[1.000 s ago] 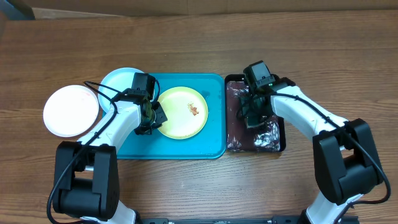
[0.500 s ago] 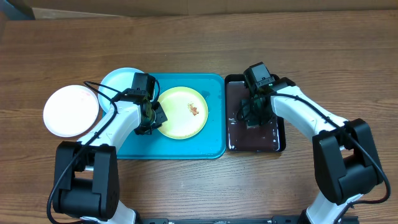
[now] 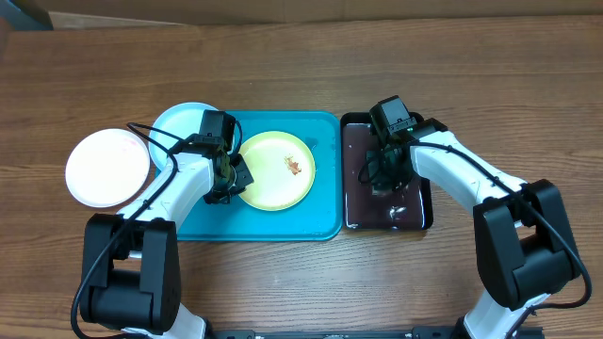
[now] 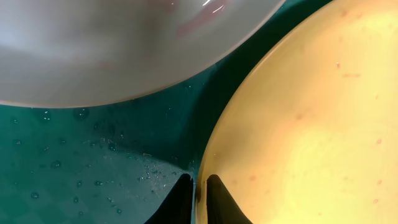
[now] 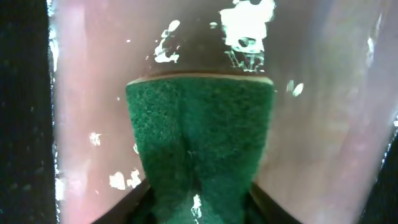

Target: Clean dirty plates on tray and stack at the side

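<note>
Yellow plate [image 3: 275,170] on tray [image 3: 283,224] has its rim pinched by left tool [image 4: 198,180].

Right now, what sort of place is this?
Probably a lab bench rigged as a dishwashing station: a wooden table, a blue tray holding a smeared yellow plate, and a green sponge at a wet dark tray.
</note>
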Tool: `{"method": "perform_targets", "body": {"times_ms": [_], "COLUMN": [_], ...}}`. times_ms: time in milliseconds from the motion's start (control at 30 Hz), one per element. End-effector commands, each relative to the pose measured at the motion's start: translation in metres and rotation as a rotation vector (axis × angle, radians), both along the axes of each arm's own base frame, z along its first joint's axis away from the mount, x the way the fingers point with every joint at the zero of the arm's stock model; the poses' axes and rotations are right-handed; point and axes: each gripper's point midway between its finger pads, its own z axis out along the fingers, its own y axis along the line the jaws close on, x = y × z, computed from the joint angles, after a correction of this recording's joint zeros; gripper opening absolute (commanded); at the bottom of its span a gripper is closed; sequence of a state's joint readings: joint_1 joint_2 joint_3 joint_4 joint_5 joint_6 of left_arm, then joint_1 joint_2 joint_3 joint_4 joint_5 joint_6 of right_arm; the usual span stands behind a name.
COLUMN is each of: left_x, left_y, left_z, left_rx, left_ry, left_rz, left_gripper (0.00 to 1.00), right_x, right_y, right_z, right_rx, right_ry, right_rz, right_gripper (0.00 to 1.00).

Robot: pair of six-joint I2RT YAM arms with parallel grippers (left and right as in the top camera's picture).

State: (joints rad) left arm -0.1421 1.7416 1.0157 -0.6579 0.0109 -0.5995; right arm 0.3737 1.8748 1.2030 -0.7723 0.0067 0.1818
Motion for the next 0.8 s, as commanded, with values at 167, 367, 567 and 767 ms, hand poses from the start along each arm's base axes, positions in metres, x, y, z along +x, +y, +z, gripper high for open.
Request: {"method": "perform_targets", "body": {"times_ms": [167, 367, 567, 767], "left_x": [-0.005, -0.005, -0.005, -0.005], "left_y": [0.001, 0.001, 0.001, 0.001], "left_z": [-0.006, -0.006, -0.007, -0.007], "left_rx": [0.005, 0.000, 0.001, 0.002], "left_ry": [0.020, 0.021, 0.018, 0.017], "left_rz": [-0.017, -0.018, -0.025, -0.025], "left_gripper": [0.15, 0.14, 0.15, 0.15], "right_x": [-0.007, -0.009, -0.012, -0.013], "right_y": [0.000, -0.001, -0.002, -0.002], "right_z": [0.000, -0.001, -0.006, -0.012], "right_rx": [0.007, 0.006, 0.004, 0.007], "right_ry": [0.006, 0.009, 0.014, 0.005], "right_rz": [0.004, 0.004, 0.004, 0.005], "right_gripper": [0.39, 0.39, 0.32, 0.38]}}
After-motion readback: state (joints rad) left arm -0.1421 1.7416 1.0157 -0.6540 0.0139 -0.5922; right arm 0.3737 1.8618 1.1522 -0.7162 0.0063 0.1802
